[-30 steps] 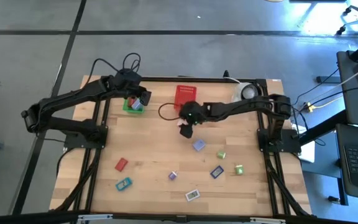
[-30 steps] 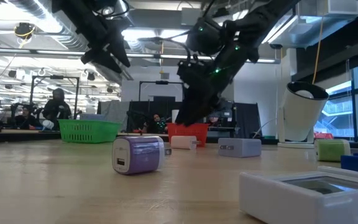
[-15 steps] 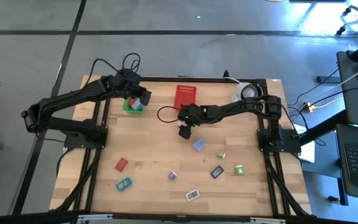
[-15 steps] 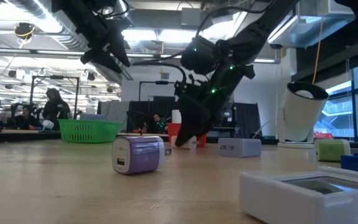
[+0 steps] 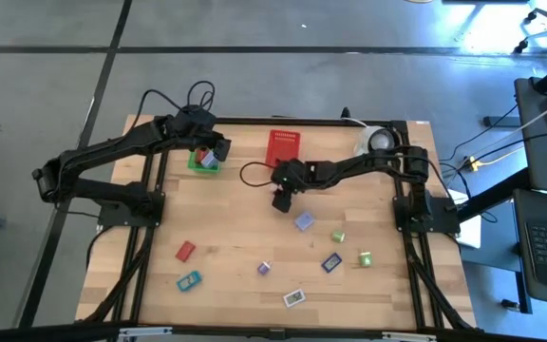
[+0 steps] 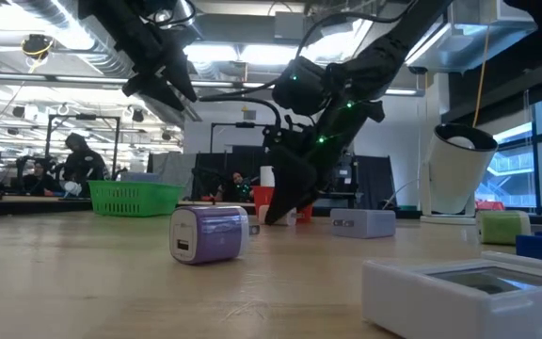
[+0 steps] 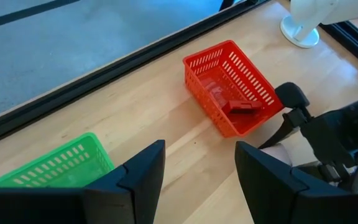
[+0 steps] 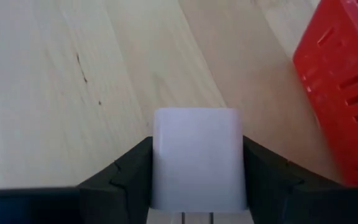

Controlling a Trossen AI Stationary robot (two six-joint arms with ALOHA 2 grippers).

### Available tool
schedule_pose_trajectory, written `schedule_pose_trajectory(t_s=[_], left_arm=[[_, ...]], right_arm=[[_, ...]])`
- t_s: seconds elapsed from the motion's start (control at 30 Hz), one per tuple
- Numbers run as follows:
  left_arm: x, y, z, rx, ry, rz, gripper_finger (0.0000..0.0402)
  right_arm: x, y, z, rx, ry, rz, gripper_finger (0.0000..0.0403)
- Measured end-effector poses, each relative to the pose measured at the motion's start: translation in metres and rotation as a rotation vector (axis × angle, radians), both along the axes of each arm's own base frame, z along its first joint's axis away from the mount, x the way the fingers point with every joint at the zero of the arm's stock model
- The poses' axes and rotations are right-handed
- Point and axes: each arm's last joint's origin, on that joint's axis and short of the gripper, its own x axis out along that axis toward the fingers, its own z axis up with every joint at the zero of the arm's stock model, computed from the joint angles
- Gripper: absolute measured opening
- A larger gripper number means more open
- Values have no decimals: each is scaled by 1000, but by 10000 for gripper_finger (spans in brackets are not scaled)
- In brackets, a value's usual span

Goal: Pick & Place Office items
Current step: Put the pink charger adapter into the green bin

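Note:
My right gripper is down at the table just in front of the red mesh basket, shut on a white block. My left gripper hangs open above the green basket with nothing between its fingers. Other office items lie flat on the table's near half. They include a lavender block, two green blocks, a blue piece, a small purple block, a white flat piece, a teal piece and a red piece. My right gripper pinches the white block between its two fingers, which are on two opposite side faces. The fingers slant down from the table's right side. The fingertips reach table level in the low view, and I cannot tell whether the block's underside is on the wood.
The red basket holds a red piece and stands close behind my right gripper. A white round cup-like thing stands at the far right corner. Bare wood lies between the two baskets.
My right gripper has come down toward the table in front of the red basket, over the white block, and now has the block between its fingers. My left arm has kept still.

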Motion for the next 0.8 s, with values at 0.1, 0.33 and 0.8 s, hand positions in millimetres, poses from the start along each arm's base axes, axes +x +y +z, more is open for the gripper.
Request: schedule_pose_trajectory(t_s=[0.1, 0.33, 0.8], left_arm=[[0, 0, 0, 0, 1, 0, 191], [0, 0, 0, 0, 1, 0, 191], [2, 2, 3, 34, -31, 31, 191]], right_arm=[[0, 0, 2, 30, -13, -39, 193], [-6, -2, 47, 80, -138, -86, 193], [-62, -4, 217, -430, -651, -162, 193]])
